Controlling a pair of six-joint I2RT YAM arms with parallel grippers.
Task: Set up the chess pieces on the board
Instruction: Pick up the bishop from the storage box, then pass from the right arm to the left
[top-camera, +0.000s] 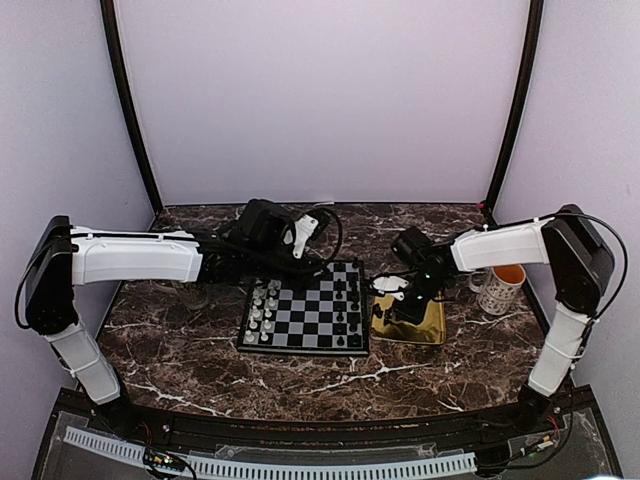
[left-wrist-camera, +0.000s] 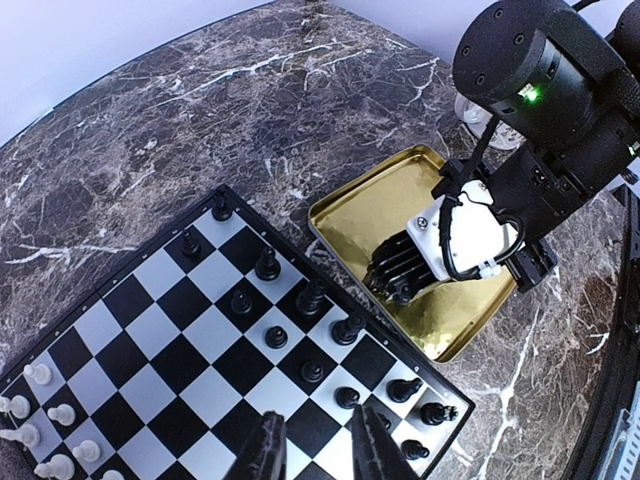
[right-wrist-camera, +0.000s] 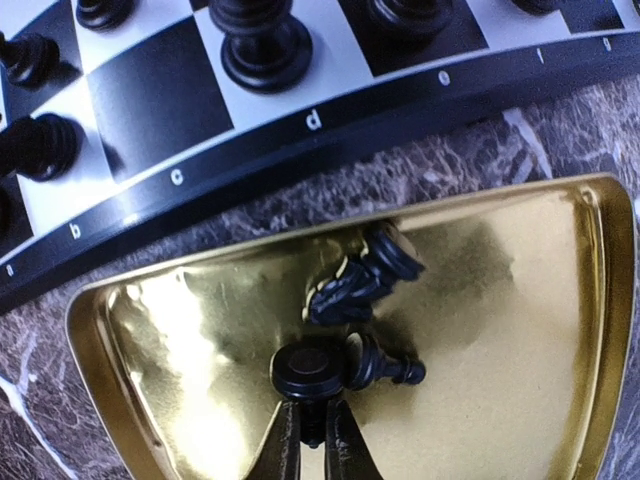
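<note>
The board (top-camera: 300, 349) lies mid-table, with pale chess pieces (top-camera: 263, 310) along its left side and black ones (top-camera: 351, 308) along its right. My right gripper (right-wrist-camera: 318, 410) is down in the gold tray (right-wrist-camera: 520, 330), shut on a black piece (right-wrist-camera: 310, 370) lying on its side, its round base facing the camera. A black knight (right-wrist-camera: 350, 285) and a toppled black pawn (right-wrist-camera: 385, 368) lie beside it in the tray. My left gripper (left-wrist-camera: 316, 415) hovers above the board's black side (left-wrist-camera: 180, 350), jaws apart with nothing between them.
A white mug (top-camera: 500, 288) with an orange inside stands right of the tray, by the right arm. The tray sits against the board's right rim (right-wrist-camera: 250, 150). Dark marble table top (top-camera: 180, 360) surrounds both.
</note>
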